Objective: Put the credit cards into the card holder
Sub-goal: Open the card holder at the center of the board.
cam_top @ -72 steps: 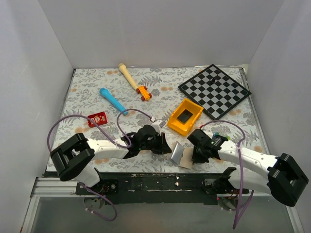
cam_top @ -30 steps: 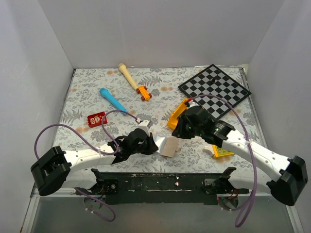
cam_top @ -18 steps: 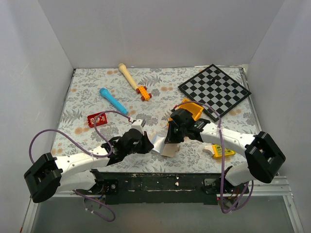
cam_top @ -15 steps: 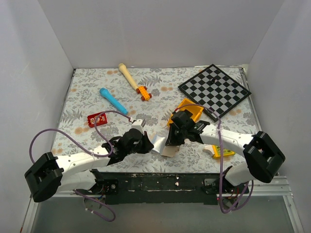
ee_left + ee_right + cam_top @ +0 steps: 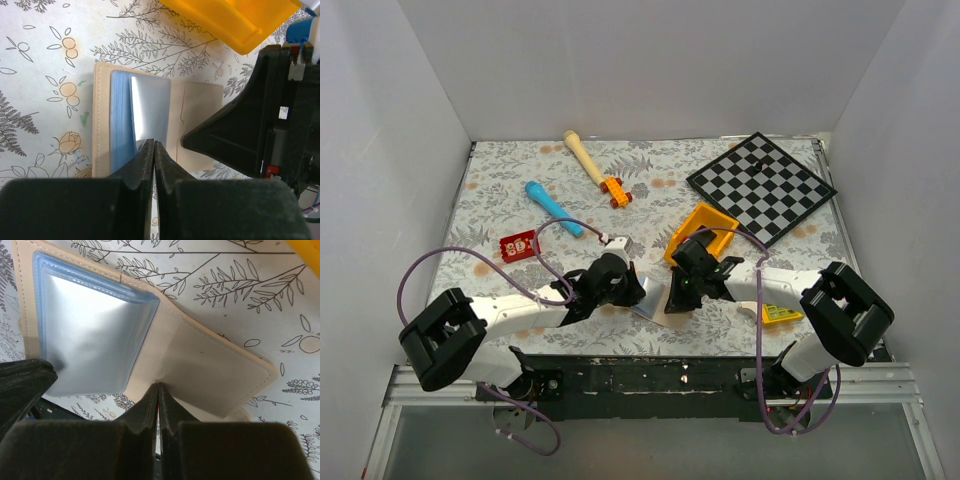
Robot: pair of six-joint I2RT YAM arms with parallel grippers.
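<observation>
Jaws of the left gripper (image 5: 153,146) are pinched on the pocket sheet of the card holder (image 5: 200,107), those of the right gripper (image 5: 158,388) on its beige flap, opened on the worktop (image 5: 40,65). It is judged light and floppy, best gripped at edges.

White walls (image 5: 650,60) on three sides, floral-print tablecloth (image 5: 500,190), black front rail (image 5: 650,376), even light

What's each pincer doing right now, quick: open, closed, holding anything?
Left pincer: closed, pinching the card holder by its silvery inner pocket.
Right pincer: closed, pinching the card holder's beige flap.
</observation>
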